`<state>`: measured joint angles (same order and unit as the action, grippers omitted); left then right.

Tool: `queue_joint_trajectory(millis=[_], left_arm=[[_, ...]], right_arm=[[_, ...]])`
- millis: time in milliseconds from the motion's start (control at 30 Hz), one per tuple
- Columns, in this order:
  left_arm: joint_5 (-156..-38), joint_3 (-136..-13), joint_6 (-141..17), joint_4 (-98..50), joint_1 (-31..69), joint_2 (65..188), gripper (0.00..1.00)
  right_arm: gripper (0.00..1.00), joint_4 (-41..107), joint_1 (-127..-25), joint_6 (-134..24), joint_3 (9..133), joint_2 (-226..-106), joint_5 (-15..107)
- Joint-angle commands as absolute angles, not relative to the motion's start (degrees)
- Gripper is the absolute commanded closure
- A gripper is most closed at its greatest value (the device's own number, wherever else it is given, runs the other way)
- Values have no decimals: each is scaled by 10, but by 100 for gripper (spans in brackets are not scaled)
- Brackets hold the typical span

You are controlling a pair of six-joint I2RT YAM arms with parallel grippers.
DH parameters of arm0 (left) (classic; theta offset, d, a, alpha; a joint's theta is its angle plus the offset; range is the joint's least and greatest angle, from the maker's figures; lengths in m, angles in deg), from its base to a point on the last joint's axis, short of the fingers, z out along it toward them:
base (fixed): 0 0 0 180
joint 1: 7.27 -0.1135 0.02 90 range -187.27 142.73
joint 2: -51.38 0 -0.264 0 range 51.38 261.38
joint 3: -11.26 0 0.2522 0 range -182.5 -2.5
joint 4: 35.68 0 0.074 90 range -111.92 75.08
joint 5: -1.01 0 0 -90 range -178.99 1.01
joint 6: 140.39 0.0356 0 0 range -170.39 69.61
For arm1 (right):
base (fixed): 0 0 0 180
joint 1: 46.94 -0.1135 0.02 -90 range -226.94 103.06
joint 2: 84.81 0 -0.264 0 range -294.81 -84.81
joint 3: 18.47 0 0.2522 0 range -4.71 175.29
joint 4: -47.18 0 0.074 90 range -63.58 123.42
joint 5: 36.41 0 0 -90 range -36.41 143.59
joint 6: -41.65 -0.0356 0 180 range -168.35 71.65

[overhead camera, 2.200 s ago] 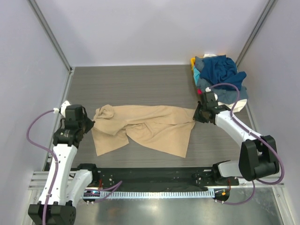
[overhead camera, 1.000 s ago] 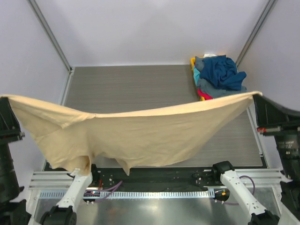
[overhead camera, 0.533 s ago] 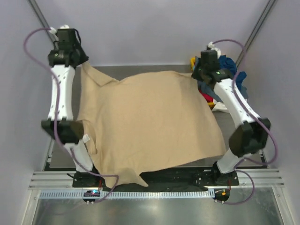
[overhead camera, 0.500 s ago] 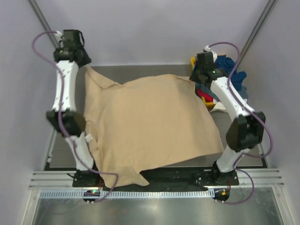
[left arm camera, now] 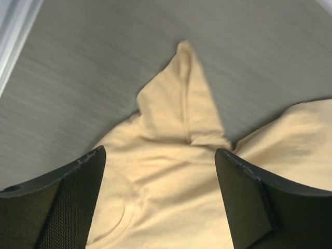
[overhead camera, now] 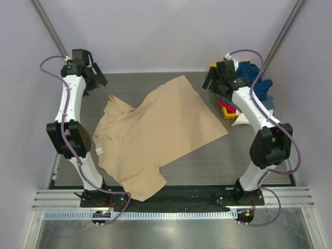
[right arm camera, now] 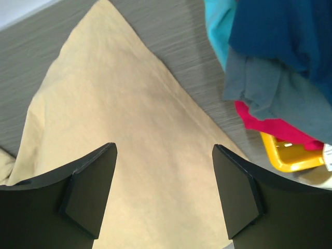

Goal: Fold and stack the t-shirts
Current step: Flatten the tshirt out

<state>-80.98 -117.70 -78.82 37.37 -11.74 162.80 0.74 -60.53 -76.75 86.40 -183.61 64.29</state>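
Observation:
The tan t-shirt [overhead camera: 155,135] lies spread on the dark table, slanting from a far corner near the back middle down to the near left edge. Its collar and a small white tag face left. My left gripper [overhead camera: 98,82] hovers open over the far left sleeve. In the left wrist view the gripper [left arm camera: 158,155] has only the tan cloth [left arm camera: 171,176] below it, held by nothing. My right gripper [overhead camera: 211,82] is open too; its wrist view shows the gripper [right arm camera: 163,150] above the shirt's far corner [right arm camera: 119,104]. More t-shirts sit in a heap [overhead camera: 249,85] at the back right.
The heap shows dark blue [right arm camera: 280,31], grey-blue [right arm camera: 264,88], teal [right arm camera: 220,26] and red [right arm camera: 264,124] cloth and a yellow [right arm camera: 290,153] bin close to my right fingers. A white piece [overhead camera: 241,120] sticks out beside it. Metal posts [overhead camera: 52,31] and side walls frame the table.
The tan shirt was held stretched between both grippers, swung to the far side, then released. Both grippers opened and the shirt dropped and settled on the table.

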Motion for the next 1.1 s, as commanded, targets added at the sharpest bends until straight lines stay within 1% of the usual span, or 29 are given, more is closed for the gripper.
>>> queue_joint_trajectory(millis=[0, 100, 133, 167, 333, 467, 667, 700, 800, 833, 900, 1067], left_arm=[[-825, -1072, -806, 274, -108, 1587, 14], [-860, -1014, -838, 225, -106, 1590, 21], [-866, -1010, -854, 219, -104, 1605, 26], [-878, -1007, -858, 204, -103, 1615, 28], [-880, -1028, -870, 188, -83, 1684, 31], [-882, -1050, -884, 171, -80, 1736, 34], [-883, -1084, -898, 162, -78, 1782, 39], [-882, -1085, -902, 163, -59, 1790, 39], [-880, -1089, -910, 157, -53, 1800, 43], [-880, -1090, -912, 154, -51, 1804, 47], [-884, -1096, -915, 153, -50, 1811, 53], [-879, -1085, -920, 150, -50, 1818, 56]], right_arm=[[20, 56, -619, -774, 799, -1830, 592], [21, 112, -632, -776, 729, -1832, 553], [21, 142, -635, -775, 694, -1839, 543], [23, 157, -636, -774, 679, -1843, 513], [26, 200, -636, -776, 627, -1873, 473], [27, 212, -637, -776, 600, -1876, 473], [28, 214, -637, -763, 572, -1871, 484], [28, 213, -637, -761, 566, -1872, 484], [29, 213, -636, -759, 561, -1872, 485], [29, 214, -637, -756, 560, -1873, 485], [30, 213, -637, -754, 558, -1875, 488], [31, 211, -637, -749, 556, -1880, 492]])
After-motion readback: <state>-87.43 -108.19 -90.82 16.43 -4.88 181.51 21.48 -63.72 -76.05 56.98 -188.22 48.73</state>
